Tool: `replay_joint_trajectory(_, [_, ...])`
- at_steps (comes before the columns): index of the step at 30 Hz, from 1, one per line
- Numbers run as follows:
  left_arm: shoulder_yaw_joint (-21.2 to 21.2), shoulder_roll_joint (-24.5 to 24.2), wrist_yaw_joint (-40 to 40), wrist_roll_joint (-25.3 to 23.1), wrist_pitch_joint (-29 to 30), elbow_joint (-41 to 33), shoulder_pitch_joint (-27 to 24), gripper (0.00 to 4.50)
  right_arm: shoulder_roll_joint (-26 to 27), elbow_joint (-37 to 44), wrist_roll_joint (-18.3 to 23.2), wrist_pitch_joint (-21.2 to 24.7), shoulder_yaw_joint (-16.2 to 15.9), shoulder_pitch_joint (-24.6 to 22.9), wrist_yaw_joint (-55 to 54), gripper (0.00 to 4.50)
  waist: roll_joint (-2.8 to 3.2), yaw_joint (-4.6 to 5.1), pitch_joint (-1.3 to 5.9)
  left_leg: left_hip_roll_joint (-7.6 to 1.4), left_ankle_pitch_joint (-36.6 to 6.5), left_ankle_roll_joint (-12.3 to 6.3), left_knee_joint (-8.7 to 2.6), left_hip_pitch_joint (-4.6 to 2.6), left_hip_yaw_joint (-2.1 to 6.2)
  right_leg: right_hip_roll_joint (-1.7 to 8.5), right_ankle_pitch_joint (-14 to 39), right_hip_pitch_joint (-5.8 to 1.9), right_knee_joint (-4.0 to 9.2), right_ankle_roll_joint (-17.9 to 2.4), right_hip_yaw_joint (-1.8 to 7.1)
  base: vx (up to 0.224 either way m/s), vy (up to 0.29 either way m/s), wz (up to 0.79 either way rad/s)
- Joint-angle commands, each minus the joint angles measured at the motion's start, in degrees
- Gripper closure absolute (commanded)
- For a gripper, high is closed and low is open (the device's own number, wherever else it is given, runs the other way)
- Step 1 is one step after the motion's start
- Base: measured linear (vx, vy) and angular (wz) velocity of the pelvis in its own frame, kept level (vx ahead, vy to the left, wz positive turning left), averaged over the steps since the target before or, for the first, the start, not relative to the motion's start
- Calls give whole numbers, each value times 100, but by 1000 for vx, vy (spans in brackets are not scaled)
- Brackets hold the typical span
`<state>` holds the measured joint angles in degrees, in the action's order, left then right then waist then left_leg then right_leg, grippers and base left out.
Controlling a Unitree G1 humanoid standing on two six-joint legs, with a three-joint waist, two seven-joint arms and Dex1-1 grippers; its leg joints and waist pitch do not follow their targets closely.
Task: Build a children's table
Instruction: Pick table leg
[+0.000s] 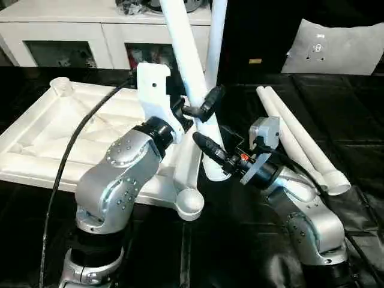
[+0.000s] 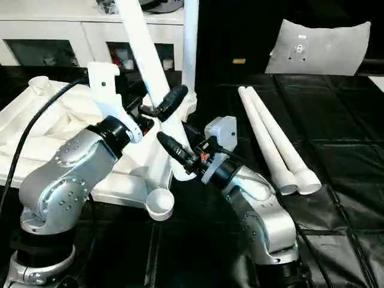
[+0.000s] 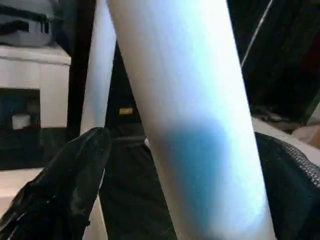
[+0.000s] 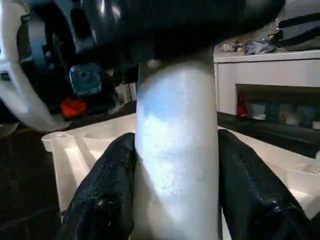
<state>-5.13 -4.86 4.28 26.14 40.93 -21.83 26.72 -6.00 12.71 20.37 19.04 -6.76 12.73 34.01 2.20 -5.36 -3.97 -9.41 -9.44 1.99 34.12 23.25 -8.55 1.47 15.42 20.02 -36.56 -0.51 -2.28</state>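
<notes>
The white table top (image 1: 60, 132) lies upside down on the left, ribbed side up. One white leg (image 1: 217, 36) stands upright at its far right corner. A second leg (image 1: 183, 54) leans to the left beside the top's right rim. My right gripper (image 1: 210, 153) is shut on this leaning leg near its lower end, with both fingers (image 4: 107, 190) pressed on it. My left gripper (image 1: 201, 105) is higher up around the same leg, open: one finger (image 3: 75, 175) stands apart from the tube. The near corner socket (image 1: 191, 207) holds nothing.
Two more white legs (image 1: 300, 138) lie side by side on the black-covered work table (image 1: 360, 120) to the right. A flat white rounded panel (image 1: 336, 48) leans at the back right. A white cabinet (image 1: 72, 30) runs along the back. A black cable (image 1: 66, 156) crosses the table top.
</notes>
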Motion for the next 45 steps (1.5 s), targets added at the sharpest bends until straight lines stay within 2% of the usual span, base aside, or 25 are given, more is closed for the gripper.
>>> replay_joint_trajectory(1, [-76, -58, 9, -116, 30, -88, -28, 37, 10, 31, -36, -210, 1, -18, -20, 260, -6, 16, 311, -386, -909, 56, -407, -137, 162, 642, -143, -138, 470, -796, 315, 0, 0, 0])
replay_joint_trajectory(4, [-156, -201, 106, -231, -15, -79, -43, 37, 18, -2, -40, -244, 0, -9, -29, 260, -6, 39, 310, -383, -834, 5, -400, -134, 164, 635, -340, -144, 456, -834, 308, 0, 0, 0])
replay_joint_trajectory(7, [-86, -188, 207, -113, -8, -66, -106, 37, 19, -18, -37, -268, -15, -15, -31, 260, -1, 45, 303, -384, -878, -6, -405, -144, 161, 638, -268, -135, 466, -852, 309, 0, 0, 0])
replay_joint_trajectory(9, [77, -99, 305, 100, -26, -70, -152, 37, 13, -32, -22, -282, -36, -32, 1, 260, -3, 46, 296, -394, -919, 20, -409, -152, 155, 640, -210, -124, 473, -897, 311, 0, 0, 0])
replay_joint_trajectory(10, [176, -140, 705, 416, -122, -124, -216, 37, -2, -18, 6, -286, -64, -73, 52, 260, -2, 46, 300, -391, -915, 19, -408, -150, 154, 638, -221, -129, 468, -909, 310, 0, 0, 0])
replay_joint_trajectory(15, [283, -423, 1618, 942, -276, -175, -378, 37, -87, 71, 157, -238, -159, -189, 284, 260, -8, 43, 291, -389, -958, 14, -432, -153, 147, 626, -124, -109, 468, -891, 312, 0, 0, 0])
replay_joint_trajectory(21, [492, -470, 1827, 1045, -269, 118, -357, 37, -180, 151, 218, -201, -260, -249, 459, 260, -1, 59, 278, -386, -1073, 32, -442, -162, 140, 629, 78, -109, 495, -853, 325, 0, 0, 0])
replay_joint_trajectory(30, [518, -483, 2223, 1277, -421, 201, -551, 37, -238, 163, 250, -242, -286, -291, 492, 260, 1, 53, 308, -393, -886, -8, -428, -160, 138, 629, -350, -127, 457, -914, 318, 0, 0, 0])
replay_joint_trajectory(33, [676, -402, 2281, 1496, -414, 206, -601, 37, -257, 174, 277, -247, -293, -311, 500, 260, 16, 51, 297, -394, -954, -3, -434, -161, 137, 635, -277, -128, 464, -949, 315, 0, 0, 0])
replay_joint_trajectory(36, [747, -391, 2310, 1626, -374, 205, -654, 37, -264, 178, 285, -253, -295, -324, 510, 260, 1, 50, 297, -397, -941, -15, -437, -163, 139, 632, -296, -130, 458, -958, 316, 0, 0, 0])
replay_joint_trajectory(38, [705, -465, 2338, 1543, -364, 266, -698, 37, -265, 180, 297, -254, -301, -327, 518, 260, 1, 52, 296, -393, -955, -25, -436, -161, 139, 631, -267, -131, 462, -940, 318, 0, 0, 0])
replay_joint_trajectory(43, [457, -846, 2481, 911, -592, 573, -755, 37, -294, 190, 310, -263, -341, -335, 565, 260, 16, 53, 303, -393, -942, -36, -440, -172, 146, 625, -205, -122, 476, -794, 324, 0, 0, 0])
replay_joint_trajectory(45, [417, -1019, 2582, 747, -679, 665, -751, 37, -308, 192, 311, -270, -347, -346, 577, 260, 31, 44, 325, -409, -854, -15, -439, -183, 155, 622, -434, -126, 443, -825, 311, 0, 0, 0])
